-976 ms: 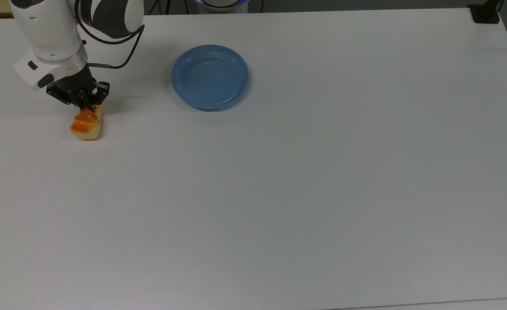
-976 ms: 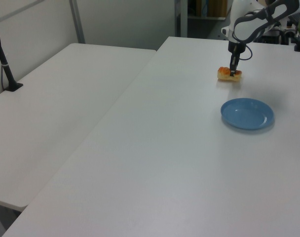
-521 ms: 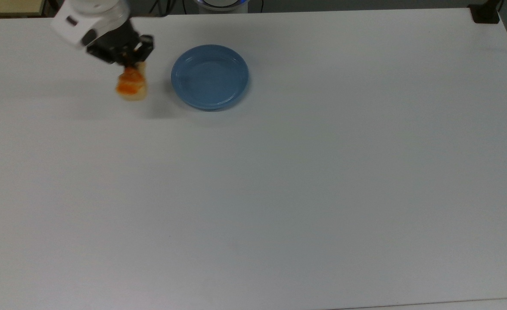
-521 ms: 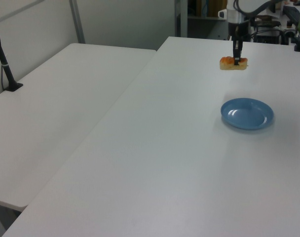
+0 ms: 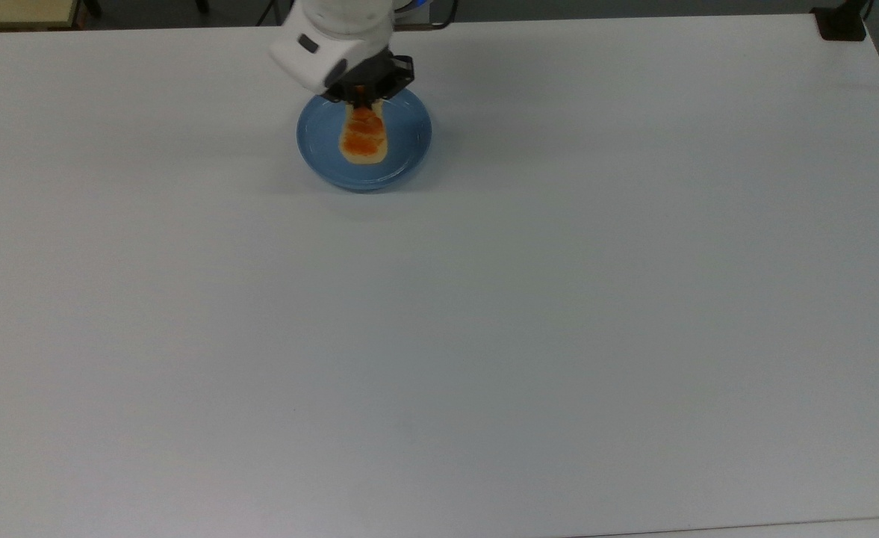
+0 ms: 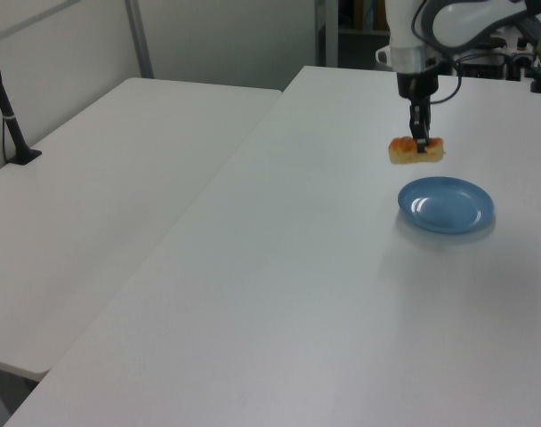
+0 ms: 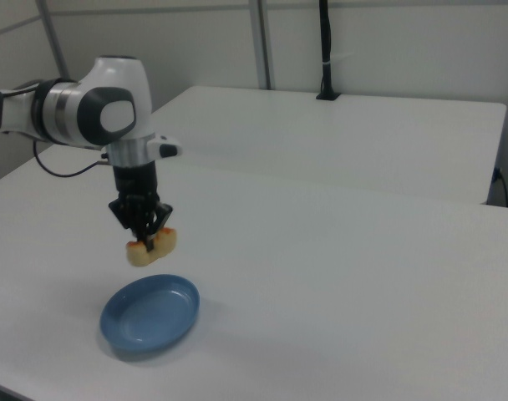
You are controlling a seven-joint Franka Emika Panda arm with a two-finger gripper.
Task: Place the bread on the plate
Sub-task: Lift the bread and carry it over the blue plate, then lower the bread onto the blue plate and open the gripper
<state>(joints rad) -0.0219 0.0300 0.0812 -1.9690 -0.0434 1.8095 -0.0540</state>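
Gripper (image 7: 148, 240) clamped on the bread (image 7: 151, 248), pinching it near the middle, loaf roughly level. Bread hangs in the air above the plate (image 7: 181, 316); in the top view it overlaps the plate (image 5: 409, 153) centre, long axis running 12 to 6 o'clock. Left view shows the bread (image 6: 416, 149) clearly off the plate (image 6: 471, 219), with air between them.

Risks as I see them: letting go from this height, so the loaf bounces or rolls over the shallow rim onto the table (image 5: 558, 336). I'd lower first. The pinch looks narrow, so the loaf could pivot and land end-first. If it sticks to a finger on release, it may drag toward the 12 o'clock rim. Descending too far would press the loaf into the plate and might shift it.
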